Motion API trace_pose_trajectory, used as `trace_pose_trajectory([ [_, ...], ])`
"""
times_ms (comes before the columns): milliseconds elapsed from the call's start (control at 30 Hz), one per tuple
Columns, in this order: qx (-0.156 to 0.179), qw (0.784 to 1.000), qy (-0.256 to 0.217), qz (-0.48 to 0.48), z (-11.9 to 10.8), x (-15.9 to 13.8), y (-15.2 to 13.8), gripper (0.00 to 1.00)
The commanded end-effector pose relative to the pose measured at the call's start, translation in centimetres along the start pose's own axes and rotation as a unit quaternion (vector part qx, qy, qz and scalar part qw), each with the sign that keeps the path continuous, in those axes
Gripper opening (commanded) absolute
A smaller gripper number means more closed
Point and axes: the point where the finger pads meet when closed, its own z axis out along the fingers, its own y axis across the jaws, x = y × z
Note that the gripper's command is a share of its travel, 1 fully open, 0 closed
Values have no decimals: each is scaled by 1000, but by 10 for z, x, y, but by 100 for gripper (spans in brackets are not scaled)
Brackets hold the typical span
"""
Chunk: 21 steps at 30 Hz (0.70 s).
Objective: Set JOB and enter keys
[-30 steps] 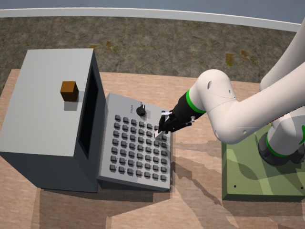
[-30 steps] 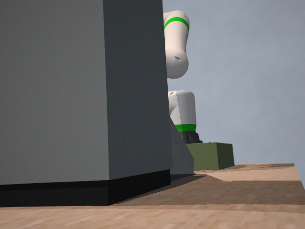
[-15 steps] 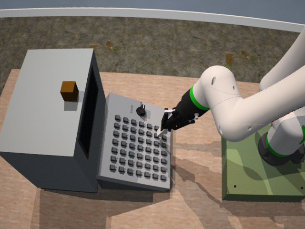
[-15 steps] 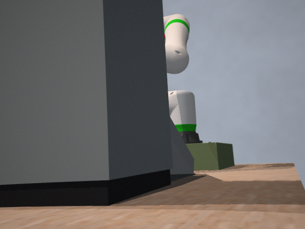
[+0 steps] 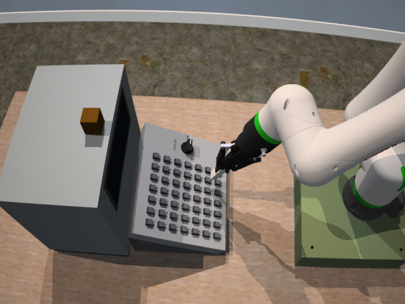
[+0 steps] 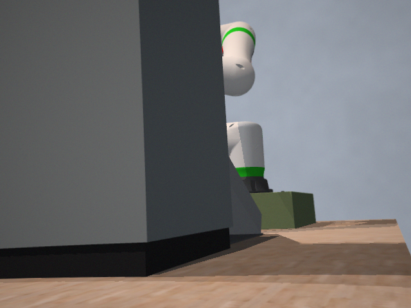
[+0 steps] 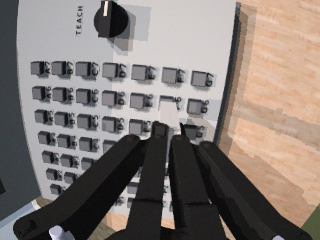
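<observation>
The grey keypad panel (image 5: 183, 189) slopes out from the front of a big grey machine box (image 5: 62, 147) and carries several rows of dark keys. It also shows in the wrist view (image 7: 127, 87). The black selector knob (image 5: 187, 146) sits at the panel's top; in the wrist view the knob (image 7: 108, 20) has its white mark pointing up, to the right of the TEACH label. A pale stick shows in front of the second row near the right edge; it also shows in the top view (image 5: 216, 173). My gripper (image 5: 219, 166) is shut on that pale stick.
A small brown block (image 5: 92, 120) sits on top of the machine box. My arm's green base plate (image 5: 346, 222) stands to the right of the panel. In the exterior view the machine box (image 6: 109, 132) hides the keypad and gripper.
</observation>
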Motion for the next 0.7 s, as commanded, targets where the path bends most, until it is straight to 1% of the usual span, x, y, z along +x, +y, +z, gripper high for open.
trace_pose_trajectory([
  [0,0,1000,0,0,0,-1,-1,0],
  [100,0,1000,0,0,0,-6,-7,0],
  [333,0,1000,0,0,0,-32,-32,0],
  [667,0,1000,0,0,1,-34,-34,0],
])
